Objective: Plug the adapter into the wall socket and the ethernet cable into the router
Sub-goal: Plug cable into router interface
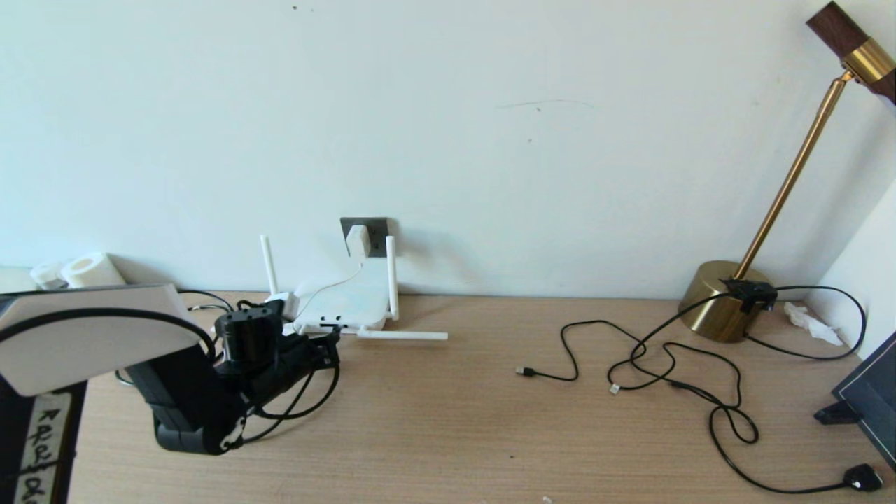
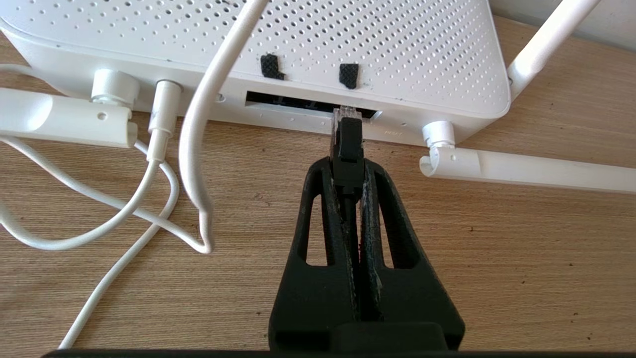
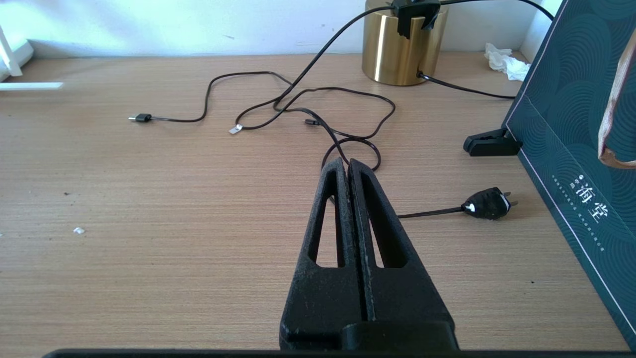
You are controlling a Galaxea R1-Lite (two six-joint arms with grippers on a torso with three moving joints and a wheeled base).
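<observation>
The white adapter [image 1: 358, 240] sits on the dark grey wall socket [image 1: 376, 227], and its thin white cord [image 2: 198, 149] runs down over the router [image 1: 350, 299]. My left gripper [image 2: 348, 166] is shut on the black boot of the ethernet cable [image 2: 348, 146], right in front of the router's [image 2: 377, 44] port edge. The clear plug tip [image 2: 346, 113] is at the mouth of the dark port slot [image 2: 293, 102]; how deep it reaches I cannot tell. The cable loops back under the left arm [image 1: 308, 404]. My right gripper [image 3: 347, 164] is shut and empty above the table on the right.
One router antenna [image 1: 402, 335] lies flat on the table beside the left gripper [image 1: 334, 341]. Thin black cables [image 1: 665, 364], a black plug [image 3: 487, 203] and a brass lamp base [image 1: 717, 302] occupy the right side. A dark green bag [image 3: 571, 144] and black clip [image 3: 489, 144] stand far right.
</observation>
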